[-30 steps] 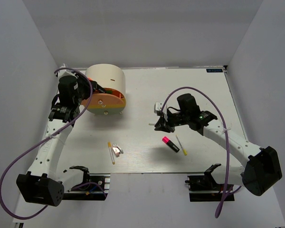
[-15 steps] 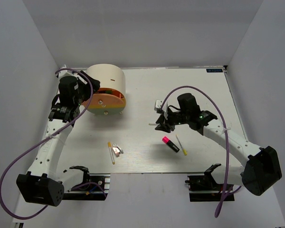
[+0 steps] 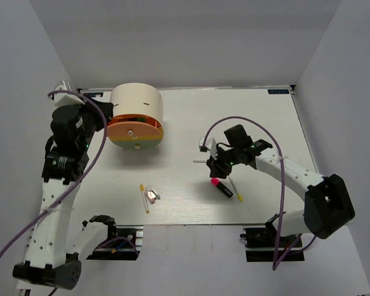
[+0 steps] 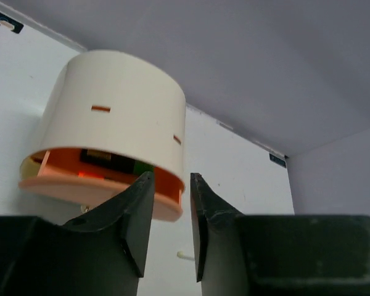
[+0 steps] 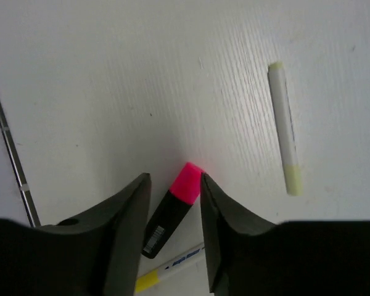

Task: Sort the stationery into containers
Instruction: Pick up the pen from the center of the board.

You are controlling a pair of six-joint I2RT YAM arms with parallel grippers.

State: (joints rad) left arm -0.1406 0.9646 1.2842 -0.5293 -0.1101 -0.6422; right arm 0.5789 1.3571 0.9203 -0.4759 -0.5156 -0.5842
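Right wrist view: a grasp on the pink-capped marker is being lined up.
The right gripper point(image 5: 174, 179) is held spread, its jaws flanking the marker point(image 5: 171, 209), which lies at 5 o'clock on the white wood-grain table point(image 3: 191, 117); lowering and squeezing are judged to be needed next. The left gripper point(image 4: 171, 179), narrowly parted and empty, is held beside the cabinet point(image 3: 135, 105) at 10 o'clock. Plain grey walls enclose the table.
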